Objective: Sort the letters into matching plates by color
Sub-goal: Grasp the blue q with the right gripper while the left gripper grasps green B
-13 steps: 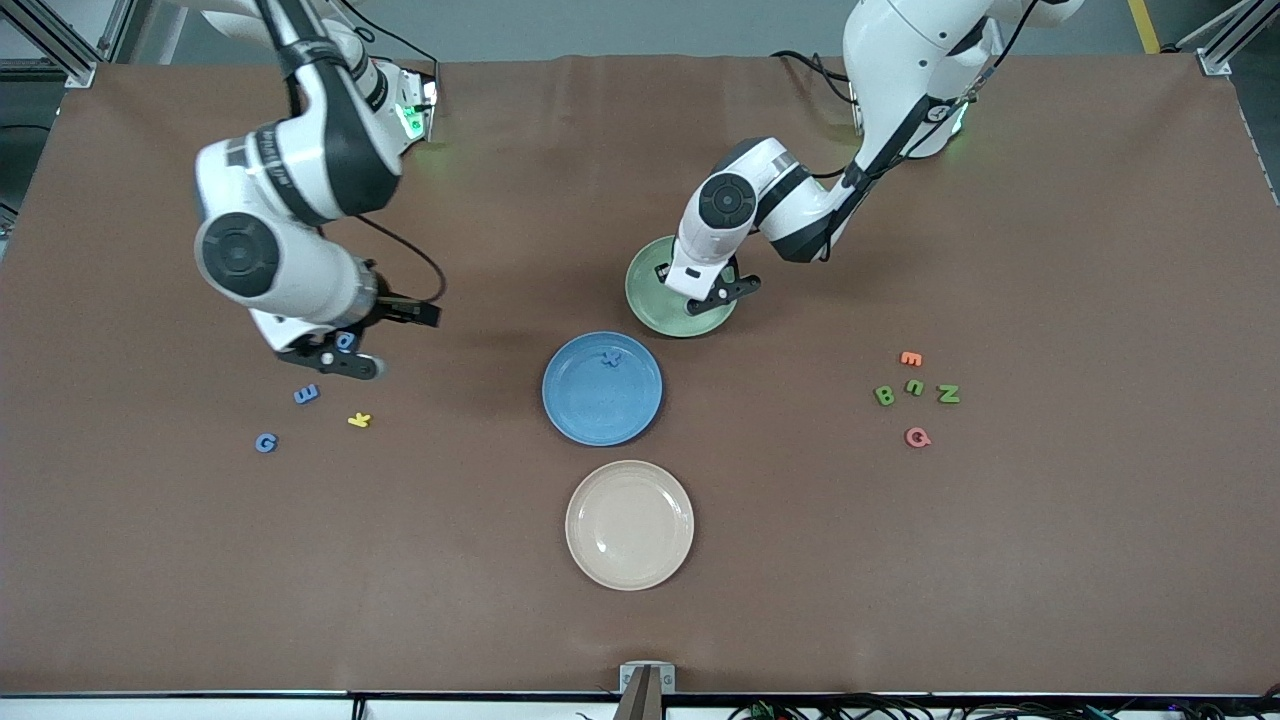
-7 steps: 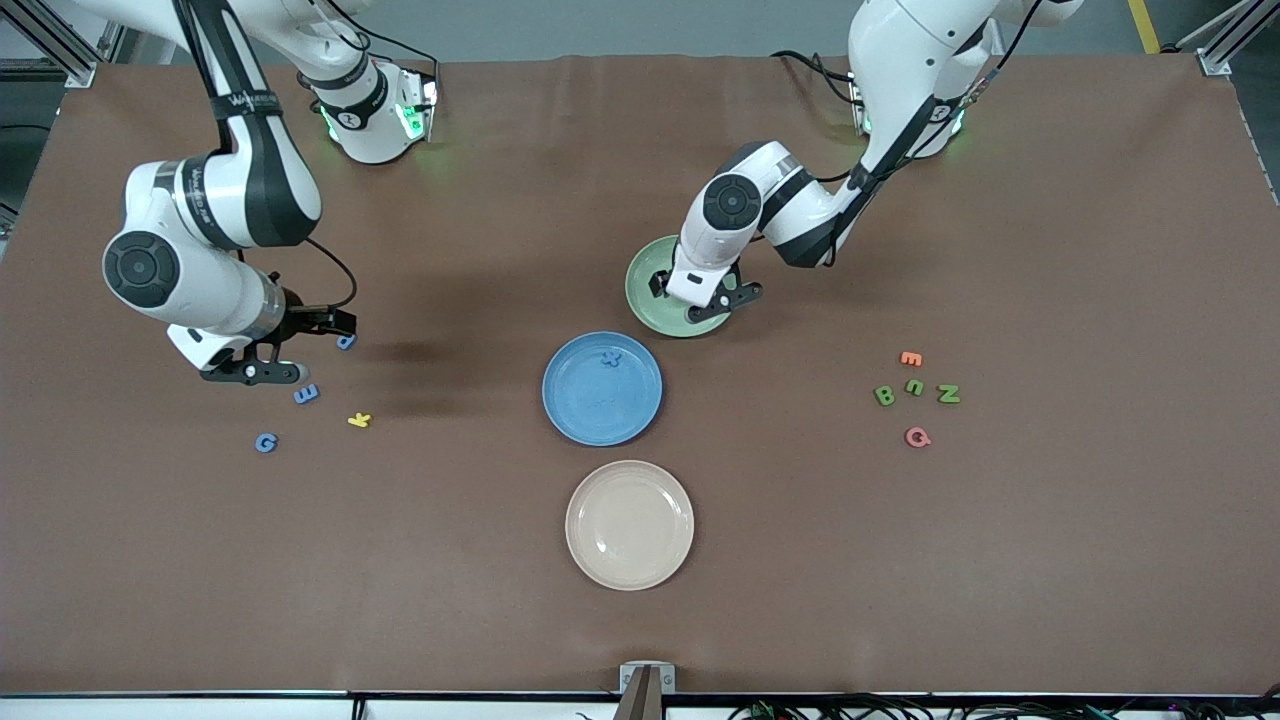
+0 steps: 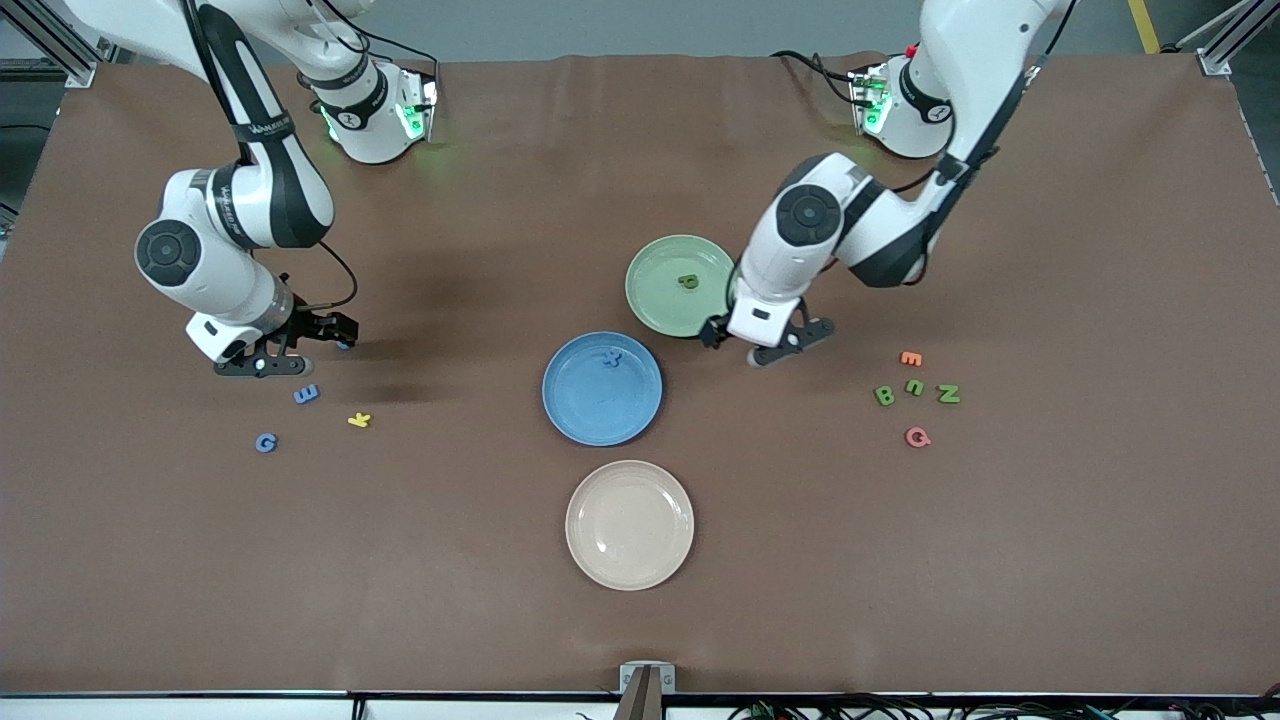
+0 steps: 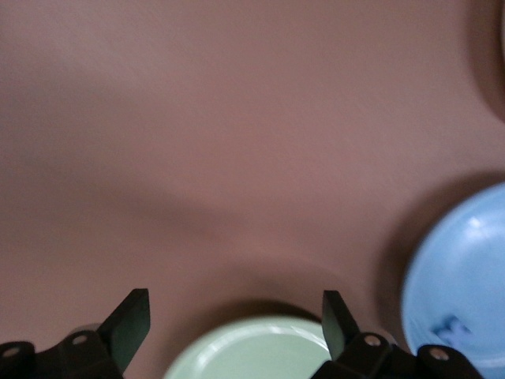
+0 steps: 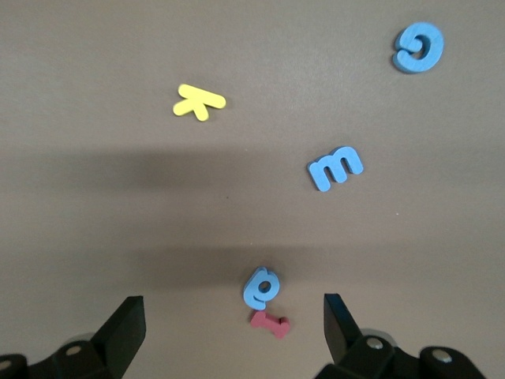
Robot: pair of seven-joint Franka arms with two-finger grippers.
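I see the left arm bent low, its left gripper [image 3: 762, 343] spread open and empty beside the green plate [image 3: 660, 290], which holds one green letter [image 3: 687, 282]. My right arm crooks down at its own end, right gripper [image 3: 262, 358] open over the table [image 3: 1050, 550] above a blue letter [image 5: 260, 287] touching a red letter [image 5: 271, 324].

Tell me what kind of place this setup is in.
Most likely a robotics lab or test bench: a brown-covered table framed by aluminium rails, with cables along its near edge. The left gripper and right gripper work over toy letters and plates.
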